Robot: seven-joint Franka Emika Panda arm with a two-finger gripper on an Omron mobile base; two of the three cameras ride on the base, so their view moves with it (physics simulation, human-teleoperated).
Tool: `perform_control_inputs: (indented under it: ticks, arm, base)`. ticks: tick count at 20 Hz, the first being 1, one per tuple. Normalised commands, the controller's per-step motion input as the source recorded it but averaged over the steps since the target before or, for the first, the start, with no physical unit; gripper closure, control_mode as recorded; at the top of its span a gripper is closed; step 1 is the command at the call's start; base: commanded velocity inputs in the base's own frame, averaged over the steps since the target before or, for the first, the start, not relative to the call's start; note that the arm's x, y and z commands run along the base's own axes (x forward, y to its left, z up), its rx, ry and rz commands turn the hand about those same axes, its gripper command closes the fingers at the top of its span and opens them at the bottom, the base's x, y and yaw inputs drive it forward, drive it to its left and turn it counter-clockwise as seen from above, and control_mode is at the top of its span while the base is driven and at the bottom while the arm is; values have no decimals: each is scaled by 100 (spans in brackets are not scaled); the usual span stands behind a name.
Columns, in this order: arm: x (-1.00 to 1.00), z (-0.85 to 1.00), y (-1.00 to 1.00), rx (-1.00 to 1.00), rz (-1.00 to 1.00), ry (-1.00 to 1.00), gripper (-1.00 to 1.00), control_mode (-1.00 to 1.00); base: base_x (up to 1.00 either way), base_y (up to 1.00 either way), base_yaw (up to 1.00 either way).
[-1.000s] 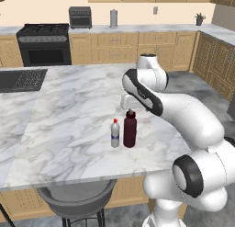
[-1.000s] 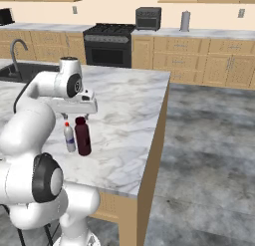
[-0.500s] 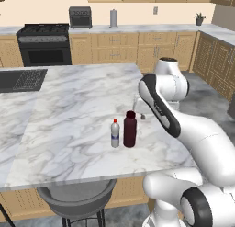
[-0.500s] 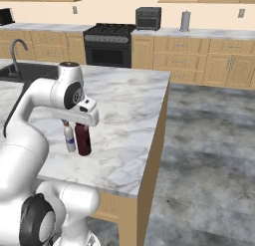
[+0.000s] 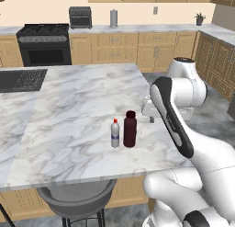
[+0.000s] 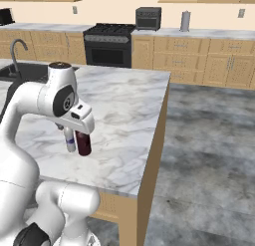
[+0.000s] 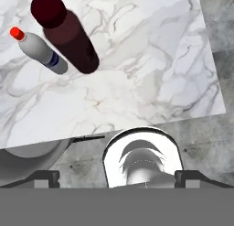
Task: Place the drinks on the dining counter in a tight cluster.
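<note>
Standing upright at the middle of the left base view, we see the small clear bottle [image 5: 115, 133] with its red cap and, just beside it to the right, the stout maroon bottle [image 5: 130, 129], both on the marble dining counter [image 5: 69, 106] near its lower right part; in the right base view the same pair sits at centre left, partly behind the arm; in the hand view we find them in the upper left of the frame, the maroon bottle [image 7: 66, 34] close against the clear one [image 7: 39, 51], with bare marble to the right; we see the gripper [image 7: 117, 178] at the bottom of that frame, its fingertips [image 7: 45, 177] spread wide apart and holding nothing; a round grey stool [image 5: 75, 197] sits below the counter edge.
</note>
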Motion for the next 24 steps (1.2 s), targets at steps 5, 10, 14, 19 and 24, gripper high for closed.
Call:
perform_control_inputs:
  ticks: [5, 10, 14, 19, 24]
  arm:
    - [-34, 46, 0, 0, 0, -1, -100, -100]
    - [-12, 59, 0, 0, 0, -3, -100, -100]
    - [-4, 0, 0, 0, 0, 0, -100, -100]
    - [-3, 0, -3, 0, 0, 0, -100, -100]
    - [0, 0, 0, 0, 0, 0, -100, 100]
  base:
    - [0, 0, 0]
    - [0, 0, 0]
    - [0, 0, 0]
    - [0, 0, 0]
    - [-42, -33, -7]
